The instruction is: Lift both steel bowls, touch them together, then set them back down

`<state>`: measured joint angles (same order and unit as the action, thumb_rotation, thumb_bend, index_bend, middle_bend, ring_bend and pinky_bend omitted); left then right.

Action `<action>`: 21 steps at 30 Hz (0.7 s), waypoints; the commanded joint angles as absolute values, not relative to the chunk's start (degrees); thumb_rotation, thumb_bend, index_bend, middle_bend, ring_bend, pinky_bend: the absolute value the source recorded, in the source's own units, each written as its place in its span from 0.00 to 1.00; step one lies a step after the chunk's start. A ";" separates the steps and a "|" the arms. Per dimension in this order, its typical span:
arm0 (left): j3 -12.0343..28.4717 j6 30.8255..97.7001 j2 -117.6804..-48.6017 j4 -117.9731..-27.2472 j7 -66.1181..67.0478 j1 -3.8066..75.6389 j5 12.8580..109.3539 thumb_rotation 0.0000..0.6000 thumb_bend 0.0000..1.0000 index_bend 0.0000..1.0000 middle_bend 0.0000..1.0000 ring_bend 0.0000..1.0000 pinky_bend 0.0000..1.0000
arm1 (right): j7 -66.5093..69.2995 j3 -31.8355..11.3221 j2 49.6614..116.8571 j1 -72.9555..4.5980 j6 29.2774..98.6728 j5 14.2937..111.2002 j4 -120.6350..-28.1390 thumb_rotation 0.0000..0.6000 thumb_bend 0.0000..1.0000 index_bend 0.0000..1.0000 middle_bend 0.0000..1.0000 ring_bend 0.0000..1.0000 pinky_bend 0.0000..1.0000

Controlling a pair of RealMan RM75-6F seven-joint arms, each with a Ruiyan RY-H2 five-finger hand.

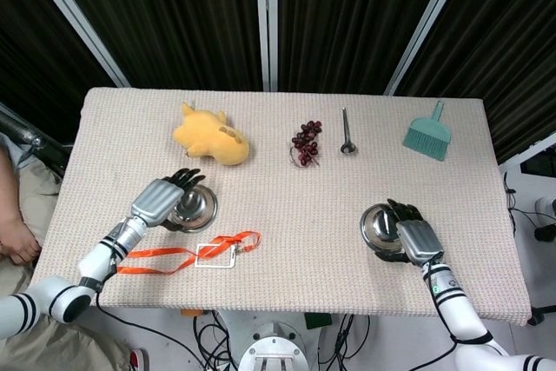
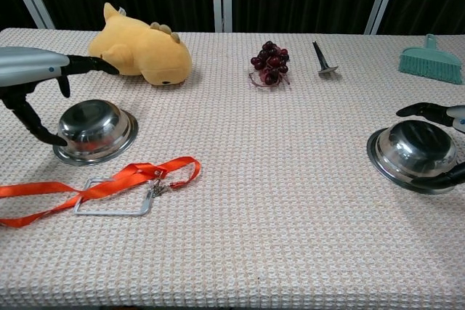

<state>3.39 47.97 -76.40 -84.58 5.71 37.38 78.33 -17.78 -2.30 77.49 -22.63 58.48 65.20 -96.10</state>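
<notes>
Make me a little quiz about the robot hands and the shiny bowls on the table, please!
1. True or false: the left shiny steel bowl is lifted off the beige woven tablecloth.
2. What lies just in front of the left bowl? A) small teal brush B) orange ribbon lanyard with a clear badge holder C) bunch of dark red grapes
3. Fill in: the yellow plush toy lies behind the ____ bowl.

Key:
1. False. Both bowls sit on the cloth; the left robot hand and right robot hand reach around them, the right one at the right steel bowl.
2. B
3. left
</notes>
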 commanded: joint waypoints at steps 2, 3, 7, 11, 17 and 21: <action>3.28 46.44 -77.17 -83.74 6.53 38.40 77.17 1.00 0.05 0.00 0.00 0.00 0.32 | -17.37 -2.46 77.48 -23.20 57.71 65.25 -95.72 0.79 0.18 0.00 0.00 0.00 0.00; 3.25 45.88 -77.25 -83.54 6.55 38.63 76.73 1.00 0.05 0.00 0.00 0.00 0.32 | -17.41 -2.60 77.30 -23.54 57.24 65.02 -95.76 0.80 0.18 0.00 0.00 0.00 0.00; 3.03 44.09 -77.47 -83.10 6.69 39.43 75.63 1.00 0.04 0.00 0.00 0.00 0.32 | -17.70 -3.05 76.74 -24.63 56.28 64.89 -96.24 0.83 0.18 0.00 0.00 0.00 0.00; 2.90 42.35 -77.38 -83.16 6.93 40.38 74.73 1.00 0.04 0.00 0.00 0.00 0.32 | -18.73 -3.06 76.22 -25.58 55.16 63.76 -96.66 0.86 0.19 0.00 0.00 0.00 0.01; 2.92 41.55 -77.60 -82.70 6.53 41.37 74.68 1.00 0.04 0.02 0.00 0.00 0.35 | -19.93 -2.74 75.87 -26.46 54.18 61.72 -96.95 0.89 0.20 0.00 0.00 0.00 0.01; 2.99 42.50 -78.10 -82.26 5.93 41.51 75.56 1.00 0.04 0.07 0.05 0.04 0.39 | -20.33 -2.48 76.00 -26.78 53.92 60.71 -96.66 0.96 0.21 0.00 0.02 0.00 0.03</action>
